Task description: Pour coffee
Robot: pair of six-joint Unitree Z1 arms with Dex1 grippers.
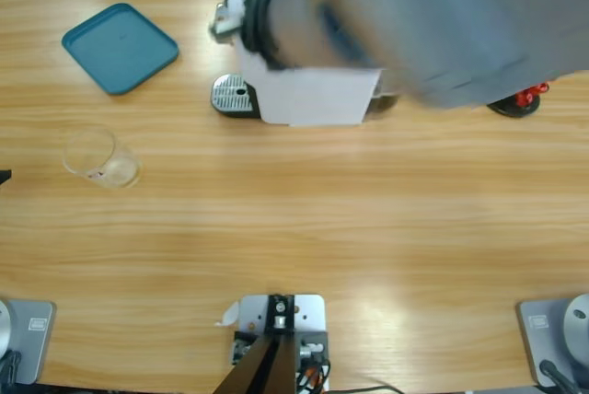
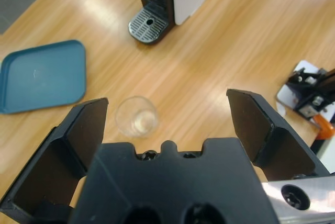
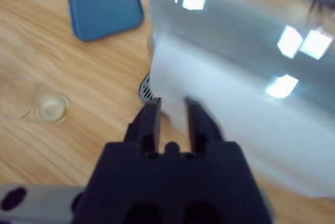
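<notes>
1. A long wooden table [image 1: 304,228] carries a white coffee machine [image 1: 308,95], a teal tray [image 1: 120,47] and a clear tumbler [image 1: 99,157] standing upright, no coffee visible inside.
2. The left gripper [image 2: 166,122] hangs above the tumbler, jaws wide, empty.
3. The right gripper [image 3: 171,122] points at the machine, jaws narrow, gripping nothing.

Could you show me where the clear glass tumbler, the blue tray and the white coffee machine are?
Clear glass tumbler [image 2: 136,116]: left wrist view, on its base, seen through the mouth.
Teal-blue plastic tray [image 1: 120,47]: high view, on its flat middle.
White coffee machine [image 1: 313,95]: high view, on its white body.
</notes>
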